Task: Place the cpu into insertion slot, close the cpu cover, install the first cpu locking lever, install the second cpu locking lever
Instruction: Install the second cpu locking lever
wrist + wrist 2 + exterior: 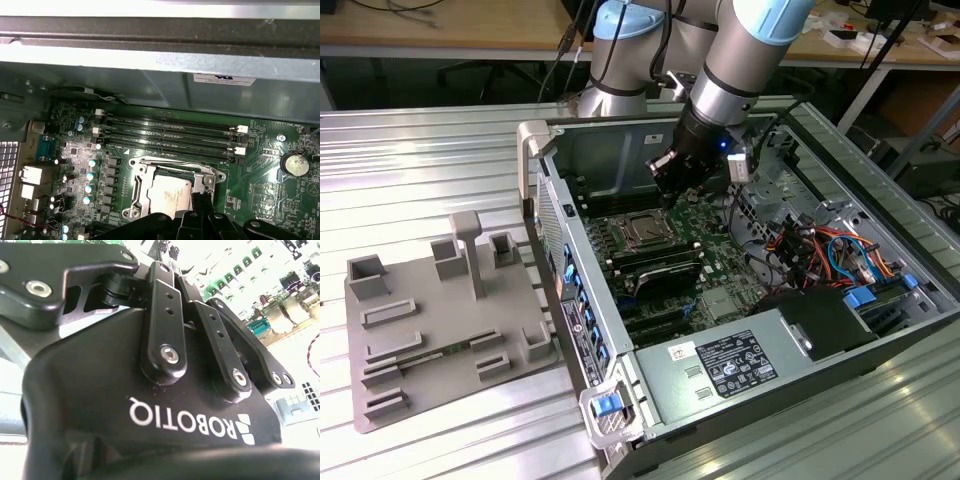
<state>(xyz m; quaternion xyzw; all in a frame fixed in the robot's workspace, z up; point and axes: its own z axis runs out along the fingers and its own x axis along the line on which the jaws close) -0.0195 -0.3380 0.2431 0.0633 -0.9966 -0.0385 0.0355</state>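
An open computer case (740, 330) lies on a ribbed metal table (420, 170), its green board (705, 270) exposed. Beside it, toward the exterior view's left, sits a grey plastic fixture tray (430, 330) with raised blocks and shallow pockets. The arm (740, 60), grey with pale blue caps, reaches down into the case, and its black gripper (668, 172) hangs just above the board near the case's back wall, close to the socket. In the first wrist view the cpu (169, 194), silver-topped, sits inside the insertion slot (145, 172), with the cpu cover (172, 165) framing it and four long black memory slots (170, 135) running just beyond. A round coin battery (294, 163) lies well off to one side. White labels carry print on the case wall (224, 79) and on the power supply (735, 362), none of it legible enough to report. The fingers are together, with nothing between them. White lettering marks the gripper body in the second wrist view.
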